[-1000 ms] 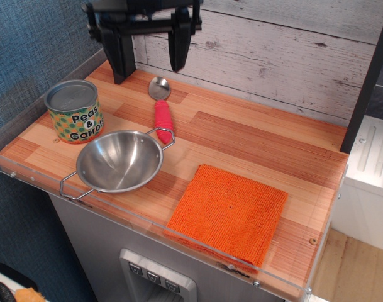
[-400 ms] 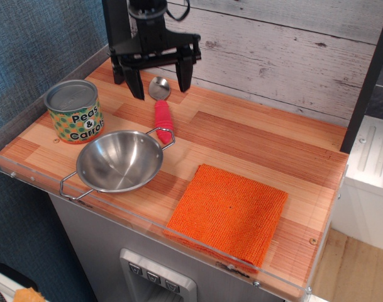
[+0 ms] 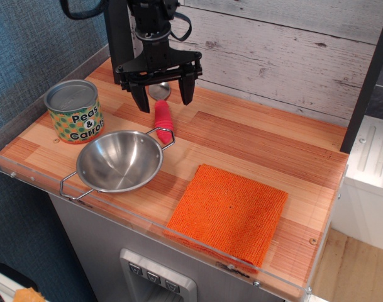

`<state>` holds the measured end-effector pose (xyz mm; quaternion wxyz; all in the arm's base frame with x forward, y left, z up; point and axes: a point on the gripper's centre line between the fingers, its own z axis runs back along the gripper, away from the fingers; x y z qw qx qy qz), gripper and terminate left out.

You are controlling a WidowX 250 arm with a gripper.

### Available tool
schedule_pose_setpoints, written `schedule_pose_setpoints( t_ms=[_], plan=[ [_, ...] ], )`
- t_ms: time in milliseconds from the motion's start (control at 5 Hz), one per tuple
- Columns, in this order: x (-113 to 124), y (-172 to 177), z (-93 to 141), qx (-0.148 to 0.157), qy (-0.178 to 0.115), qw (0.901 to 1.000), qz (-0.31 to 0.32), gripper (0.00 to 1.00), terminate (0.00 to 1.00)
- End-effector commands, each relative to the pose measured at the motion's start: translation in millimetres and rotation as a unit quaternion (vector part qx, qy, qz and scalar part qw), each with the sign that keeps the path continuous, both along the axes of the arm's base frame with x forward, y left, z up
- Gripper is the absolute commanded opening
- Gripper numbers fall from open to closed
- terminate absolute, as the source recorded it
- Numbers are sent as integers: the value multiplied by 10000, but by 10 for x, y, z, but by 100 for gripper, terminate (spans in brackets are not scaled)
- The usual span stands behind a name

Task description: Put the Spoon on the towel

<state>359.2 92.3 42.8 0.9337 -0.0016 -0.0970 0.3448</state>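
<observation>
Towel lies flat at the bench's near right edge; left of it sits a steel bowl. Behind the bowl, the Spoon rests on the bench, handle toward the bowl. Above its neck hangs the end effector, fingers spread wide, holding nothing.

Black arm reaching down from above, gripper pointing downward, 2 fingers spread apart
</observation>
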Motion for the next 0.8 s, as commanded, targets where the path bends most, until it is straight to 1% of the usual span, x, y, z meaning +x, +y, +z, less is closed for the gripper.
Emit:
schedule_pose_setpoints(
  t_ms=[0, 200, 400, 600],
  plan=[
    [125, 79, -67, 56, -61, 9999, 86, 100, 0],
    [143, 63, -147, 85, -7, 9999, 122, 100, 0],
    [120, 91, -146, 58, -11, 9998, 197, 0, 0],
    [107, 105, -139, 104, 58, 9997, 212, 0, 0]
  ],
)
